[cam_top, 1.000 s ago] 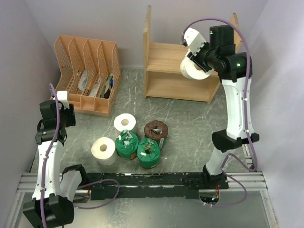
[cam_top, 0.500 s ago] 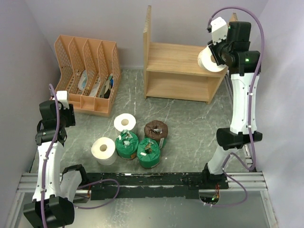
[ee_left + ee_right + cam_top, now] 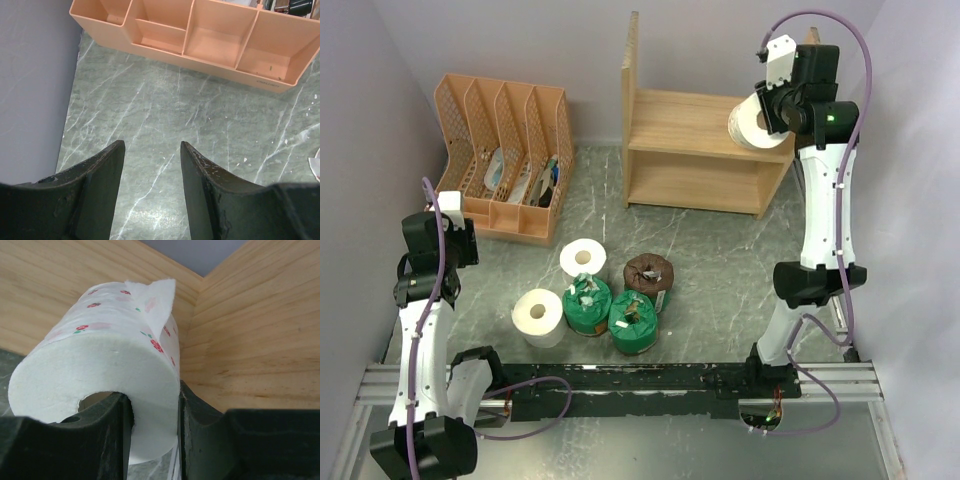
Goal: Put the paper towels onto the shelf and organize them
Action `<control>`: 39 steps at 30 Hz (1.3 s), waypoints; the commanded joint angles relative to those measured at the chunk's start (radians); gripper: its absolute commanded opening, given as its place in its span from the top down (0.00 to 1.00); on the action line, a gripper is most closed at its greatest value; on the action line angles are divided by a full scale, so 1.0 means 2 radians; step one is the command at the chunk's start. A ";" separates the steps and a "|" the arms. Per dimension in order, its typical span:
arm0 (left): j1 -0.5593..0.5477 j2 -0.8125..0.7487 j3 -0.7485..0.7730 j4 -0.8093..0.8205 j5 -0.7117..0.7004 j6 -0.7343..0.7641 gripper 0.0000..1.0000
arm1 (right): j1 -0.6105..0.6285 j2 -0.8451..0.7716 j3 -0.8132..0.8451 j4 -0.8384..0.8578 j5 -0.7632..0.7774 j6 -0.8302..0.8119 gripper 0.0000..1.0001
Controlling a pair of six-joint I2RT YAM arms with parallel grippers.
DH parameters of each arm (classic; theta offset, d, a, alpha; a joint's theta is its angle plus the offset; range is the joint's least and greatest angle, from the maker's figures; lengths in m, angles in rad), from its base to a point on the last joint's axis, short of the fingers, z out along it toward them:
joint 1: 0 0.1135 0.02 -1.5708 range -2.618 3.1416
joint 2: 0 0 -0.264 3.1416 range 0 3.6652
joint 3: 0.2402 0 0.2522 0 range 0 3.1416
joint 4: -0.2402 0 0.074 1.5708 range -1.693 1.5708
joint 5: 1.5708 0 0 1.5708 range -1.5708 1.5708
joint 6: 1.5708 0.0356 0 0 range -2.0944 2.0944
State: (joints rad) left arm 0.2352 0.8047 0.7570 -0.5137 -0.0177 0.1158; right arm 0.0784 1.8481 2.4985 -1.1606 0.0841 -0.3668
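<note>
The shelf (image 3: 695,115) stands upper middle in the top view. 5 rolls (image 3: 588,300) sit at lower centre. The right gripper (image 3: 767,112), clamped on 1 white roll (image 3: 750,128), holds it at the top board's right end. I judge this the placing step: next, lower and release. The left gripper (image 3: 152,150) stands apart, empty.

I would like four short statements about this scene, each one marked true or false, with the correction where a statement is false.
1. The right gripper grips a white roll at the right end of the shelf, by its upper board. True.
2. Six rolls stand on the table. False: only five rolls stand there, two white, two green-wrapped and one brown-wrapped.
3. The left gripper holds a green roll. False: it holds nothing.
4. The orange organizer stands to the left of the shelf. True.
</note>
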 commanded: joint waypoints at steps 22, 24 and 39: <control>0.007 0.003 -0.001 0.004 0.002 -0.003 0.40 | -0.048 0.038 0.027 0.023 -0.013 0.019 0.60; 0.007 0.003 -0.001 0.004 0.002 -0.003 0.40 | -0.047 0.040 0.032 0.026 -0.011 0.017 0.57; 0.008 0.004 -0.001 0.005 -0.002 -0.004 0.40 | -0.046 0.036 0.054 0.075 0.002 0.008 0.47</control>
State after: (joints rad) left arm 0.2390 0.8154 0.7570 -0.5140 -0.0181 0.1158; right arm -0.0032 1.9278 2.5851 -1.1080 0.0483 -0.3328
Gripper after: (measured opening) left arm 0.599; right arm 0.527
